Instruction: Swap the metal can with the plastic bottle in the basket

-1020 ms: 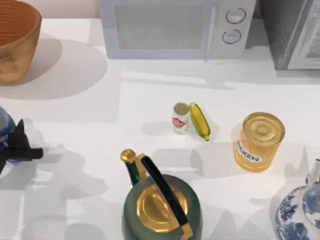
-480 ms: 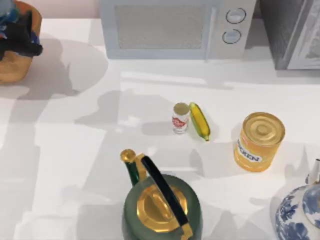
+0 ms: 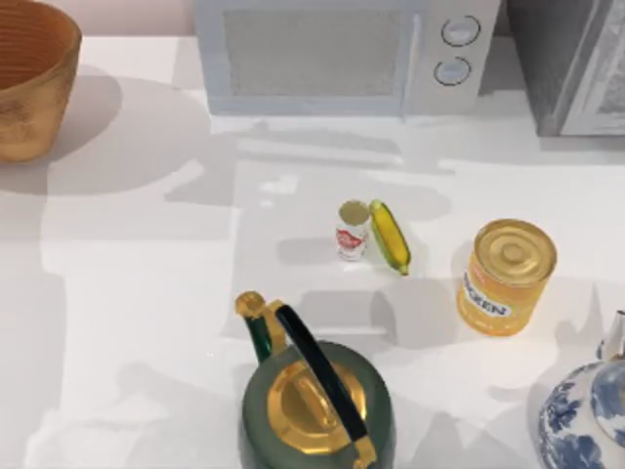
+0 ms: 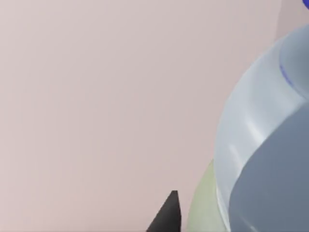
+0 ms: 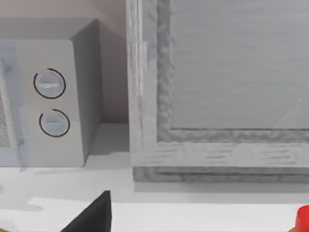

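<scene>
At the tabletop's middle, the metal can (image 3: 353,231) stands touching a banana. The basket (image 3: 29,76) sits at the far left corner. The left tool's finger (image 4: 166,215) is beside the plastic bottle (image 4: 263,145); I cannot tell its grip.

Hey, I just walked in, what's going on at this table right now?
The left claw holds the plastic bottle up in the air, with the pink wall behind it. The metal can stands mid-table, not yet in the basket at the far left corner. The right claw sits idle, facing the microwave.
</scene>
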